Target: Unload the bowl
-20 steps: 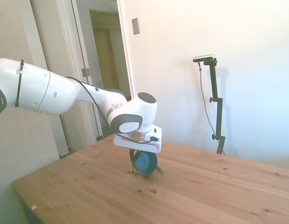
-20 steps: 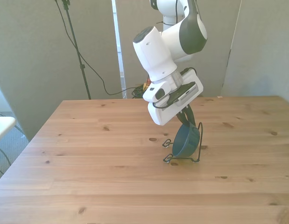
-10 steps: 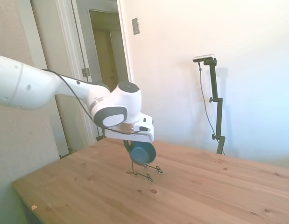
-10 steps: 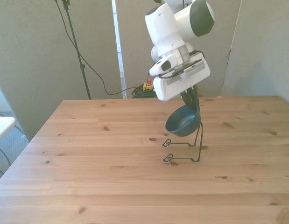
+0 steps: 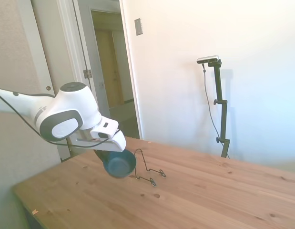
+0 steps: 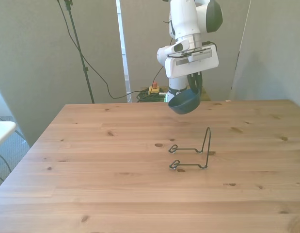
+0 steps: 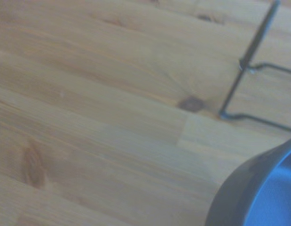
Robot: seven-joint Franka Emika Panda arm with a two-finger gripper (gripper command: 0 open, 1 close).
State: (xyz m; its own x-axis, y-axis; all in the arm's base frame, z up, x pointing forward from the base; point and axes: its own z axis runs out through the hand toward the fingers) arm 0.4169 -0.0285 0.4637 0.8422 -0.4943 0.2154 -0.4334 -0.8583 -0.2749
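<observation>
Wooden table (image 6: 91, 160), pale walls behind. The bowl (image 6: 184, 101) is held aloft by its rim in the gripper (image 6: 194, 89), apparently pinched, clear of the wire rack (image 6: 191, 154). It should be lowered level before being released.

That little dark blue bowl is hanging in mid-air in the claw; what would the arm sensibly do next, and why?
Probably lower it onto bare wood. The small glossy dark blue-teal bowl hangs from the gripper, already clear of the thin black wire rack, with open wooden table below it. It has yet to be set down and released.
</observation>
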